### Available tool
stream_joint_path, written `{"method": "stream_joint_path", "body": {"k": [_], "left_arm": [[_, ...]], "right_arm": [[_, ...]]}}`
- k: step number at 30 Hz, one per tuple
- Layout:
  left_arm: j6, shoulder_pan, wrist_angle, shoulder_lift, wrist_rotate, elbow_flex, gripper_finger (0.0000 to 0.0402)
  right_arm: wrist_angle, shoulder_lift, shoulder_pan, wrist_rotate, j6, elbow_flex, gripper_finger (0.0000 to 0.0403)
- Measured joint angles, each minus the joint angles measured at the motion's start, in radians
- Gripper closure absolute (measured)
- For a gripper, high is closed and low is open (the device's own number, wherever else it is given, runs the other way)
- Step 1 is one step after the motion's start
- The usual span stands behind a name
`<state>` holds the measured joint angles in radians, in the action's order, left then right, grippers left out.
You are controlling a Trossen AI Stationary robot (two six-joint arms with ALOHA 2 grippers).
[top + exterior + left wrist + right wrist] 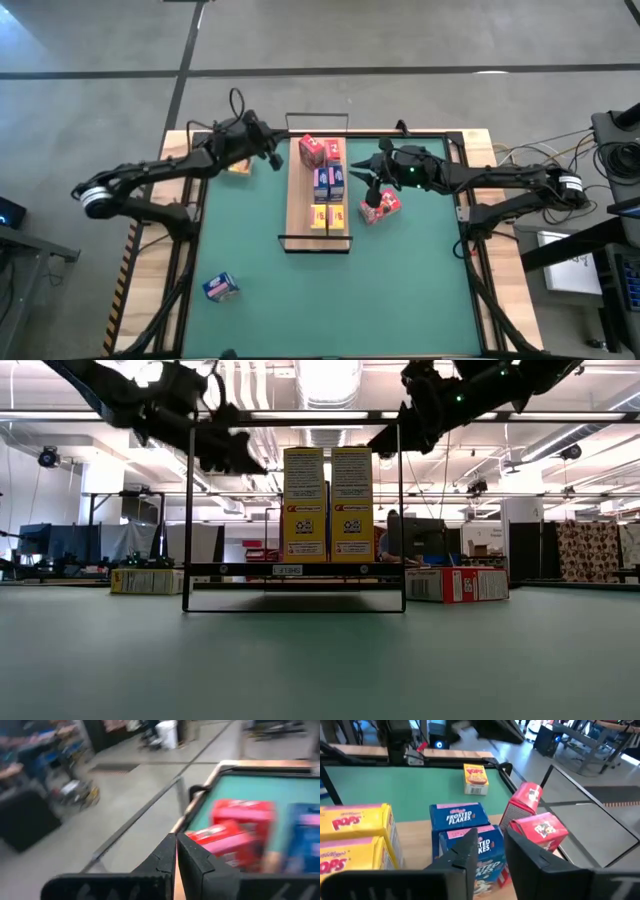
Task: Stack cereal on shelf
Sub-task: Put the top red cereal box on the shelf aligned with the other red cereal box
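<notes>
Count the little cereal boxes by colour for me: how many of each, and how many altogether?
Red boxes: 3
Blue boxes: 3
Yellow boxes: 3
Total: 9

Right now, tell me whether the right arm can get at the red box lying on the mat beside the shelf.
Probably yes. The right claw hangs just over the red box, which lies on the green mat clear of the shelf, and nothing stands between them. The left claw is shut across the shelf, out of the way.
</notes>
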<state>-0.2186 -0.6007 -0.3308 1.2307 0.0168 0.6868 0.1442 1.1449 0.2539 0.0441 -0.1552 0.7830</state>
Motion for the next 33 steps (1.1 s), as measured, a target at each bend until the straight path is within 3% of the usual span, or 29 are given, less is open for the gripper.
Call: {"method": "stream_joint_path", "body": {"k": [8,15,24,33], "left_arm": [[0.034,-0.062,-0.049,0.189,-0.036,0.061,0.0401],[0.018,-0.063,-0.05,0.303,-0.045,0.14,0.0401],[-0.018,-0.062,-0.054,0.332,-0.224,0.149,0.0401],[-0.034,-0.062,-0.071,0.309,-0.212,0.15,0.0401]], "right_arm": [[0.003,0.0,0.0,0.0,0.004,0.001,0.0357],[0.003,0.001,0.0,0.0,0.001,0.001,0.0365],[-0.012,0.002,0.002,0.007,-0.004,0.001,0.0365],[-0.013,0.002,0.002,0.009,-0.003,0.001,0.0365]]}}
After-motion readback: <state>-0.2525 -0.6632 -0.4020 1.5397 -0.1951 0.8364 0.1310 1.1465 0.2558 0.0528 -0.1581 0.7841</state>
